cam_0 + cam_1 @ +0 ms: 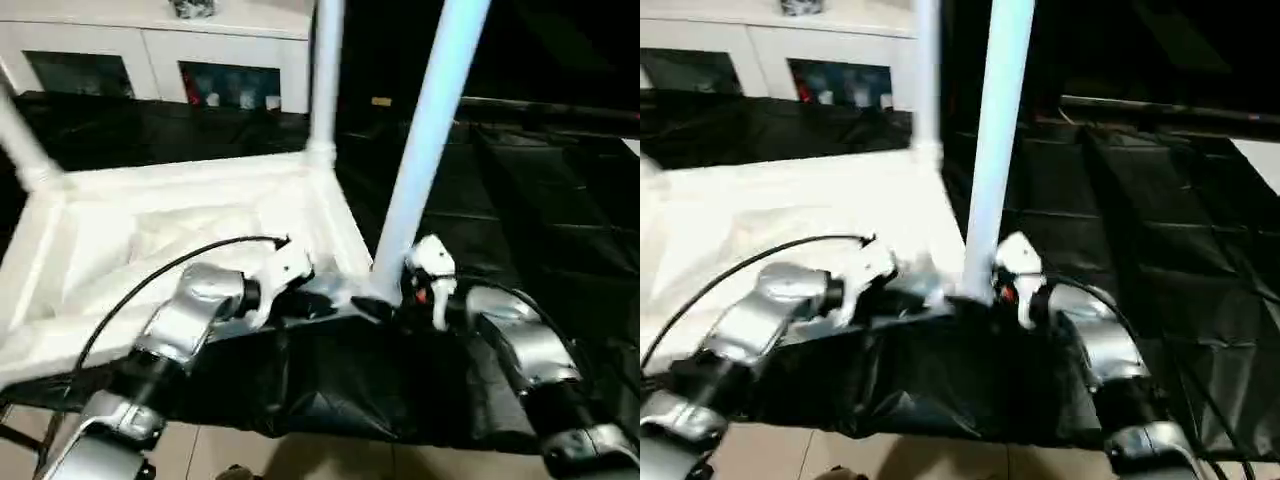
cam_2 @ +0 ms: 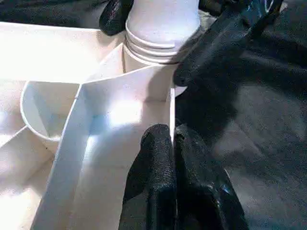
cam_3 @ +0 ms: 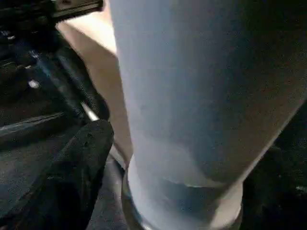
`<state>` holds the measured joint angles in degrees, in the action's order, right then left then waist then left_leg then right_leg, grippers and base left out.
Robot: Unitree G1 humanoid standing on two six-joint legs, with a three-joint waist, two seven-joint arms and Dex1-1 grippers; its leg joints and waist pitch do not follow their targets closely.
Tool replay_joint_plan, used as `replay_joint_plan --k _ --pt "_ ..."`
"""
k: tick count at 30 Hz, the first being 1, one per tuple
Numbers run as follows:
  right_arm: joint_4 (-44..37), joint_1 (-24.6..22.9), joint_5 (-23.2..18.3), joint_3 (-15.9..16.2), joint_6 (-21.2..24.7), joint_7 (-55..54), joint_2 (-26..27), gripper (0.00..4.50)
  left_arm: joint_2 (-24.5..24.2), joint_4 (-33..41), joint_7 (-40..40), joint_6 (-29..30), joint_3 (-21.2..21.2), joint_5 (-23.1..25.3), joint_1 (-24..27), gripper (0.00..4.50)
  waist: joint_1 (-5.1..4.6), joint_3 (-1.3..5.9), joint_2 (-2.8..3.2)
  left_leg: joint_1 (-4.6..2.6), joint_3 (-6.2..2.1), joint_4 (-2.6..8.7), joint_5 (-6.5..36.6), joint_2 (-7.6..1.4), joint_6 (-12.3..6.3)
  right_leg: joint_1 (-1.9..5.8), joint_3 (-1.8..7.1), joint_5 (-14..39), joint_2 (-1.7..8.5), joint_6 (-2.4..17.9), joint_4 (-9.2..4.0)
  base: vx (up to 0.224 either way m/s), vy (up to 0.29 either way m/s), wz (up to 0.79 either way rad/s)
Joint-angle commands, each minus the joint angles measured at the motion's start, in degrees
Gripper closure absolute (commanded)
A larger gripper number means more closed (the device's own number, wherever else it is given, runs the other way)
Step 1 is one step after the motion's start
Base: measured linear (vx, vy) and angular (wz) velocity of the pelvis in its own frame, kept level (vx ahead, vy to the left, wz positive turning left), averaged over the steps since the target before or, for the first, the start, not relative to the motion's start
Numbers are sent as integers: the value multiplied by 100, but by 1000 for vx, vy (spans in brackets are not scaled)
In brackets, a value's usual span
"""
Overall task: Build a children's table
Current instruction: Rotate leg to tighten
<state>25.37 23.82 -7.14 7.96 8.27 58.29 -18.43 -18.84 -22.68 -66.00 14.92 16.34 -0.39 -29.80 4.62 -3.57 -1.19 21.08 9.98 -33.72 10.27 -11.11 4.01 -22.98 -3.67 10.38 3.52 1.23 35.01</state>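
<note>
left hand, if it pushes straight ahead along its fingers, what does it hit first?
Likely the near-corner leg where it sits in its socket. The left hand, fingers together, rests at the tabletop's rim wall and points along it toward that leg; depth is hard to judge.

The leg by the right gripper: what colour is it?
White, same as the tabletop. The leg shows best in the left eye view.

Silver forearms (image 1: 190, 315) with white wrist housings, black cables, and black padded fingers (image 2: 160, 177).
</note>
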Motion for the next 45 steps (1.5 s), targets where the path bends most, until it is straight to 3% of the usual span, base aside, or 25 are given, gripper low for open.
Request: replay_joint_plan --k 1,3,9,15,19,23,25,29,33,40,42,45 --pt "-266 -93 -107 224 -18 402 -82 62 46 338 -357 -173 82 -368 -25 450 -11 359 -10 -81 -56 403 1294 -239 -244 268 289 1824 471 1045 -503 0 0 0" --pt "-397 -161 -160 277 9 589 -175 78 -87 419 -565 -128 112 -426 29 450 15 368 -6 -86 -55 403 1293 -241 -231 262 295 1799 471 1015 -500 0 0 0" --pt "-546 -234 -224 371 110 854 -277 131 -261 544 -803 -35 130 -490 95 450 24 388 0 -77 -49 390 1098 -243 -268 271 289 1321 455 1172 -438 0 0 0" --pt "-751 -360 -274 512 258 1079 -358 171 -410 639 -1019 69 161 -538 165 450 34 381 -1 -84 -45 395 1144 -240 -254 270 289 1376 456 1179 -444 0 0 0" --pt "-776 -419 -258 549 254 972 -289 176 -306 531 -724 8 137 -434 125 450 34 372 -10 -87 -49 397 1243 -238 -203 268 291 1638 468 1113 -471 0 0 0" --pt "-488 -368 -56 424 169 178 102 177 57 160 89 -65 33 -159 -74 450 28 364 -22 -96 -43 391 1233 -228 -162 246 295 1752 466 1057 -494 0 0 0" --pt "-201 -247 132 312 159 -562 396 178 255 -20 504 11 -19 -53 -205 450 21 370 -32 -78 -58 395 1228 -211 -106 271 281 1958 478 949 -510 0 0 0" --pt "322 29 246 56 203 -1729 902 178 626 -399 1358 174 -146 96 -485 450 -27 367 -35 -110 -62 390 1357 -195 10 228 275 2293 481 850 -550 0 0 0" --pt "1100 498 421 -290 207 -3279 1552 178 1173 -861 2412 301 -329 269 -831 450 -77 390 -30 -87 -75 396 1244 -196 44 245 275 1993 476 899 -517 0 0 0" --pt "1641 930 450 -488 -72 -3846 1920 178 1392 -946 2498 140 -54 478 -879 450 -103 430 -24 -36 -47 361 774 -187 -164 304 284 916 458 1124 -402 0 0 0" --pt "1694 991 290 -635 -113 -3730 1972 108 1385 -970 2447 80 -53 461 -875 450 -107 429 -26 -41 -42 359 745 -193 -243 312 287 736 462 1205 -385 0 0 0" --pt "1591 959 395 -485 -224 -3481 1792 106 1305 -847 2179 24 -104 318 -808 450 -104 417 -26 -51 -37 364 859 -197 -255 314 284 874 465 1225 -405 0 0 0"
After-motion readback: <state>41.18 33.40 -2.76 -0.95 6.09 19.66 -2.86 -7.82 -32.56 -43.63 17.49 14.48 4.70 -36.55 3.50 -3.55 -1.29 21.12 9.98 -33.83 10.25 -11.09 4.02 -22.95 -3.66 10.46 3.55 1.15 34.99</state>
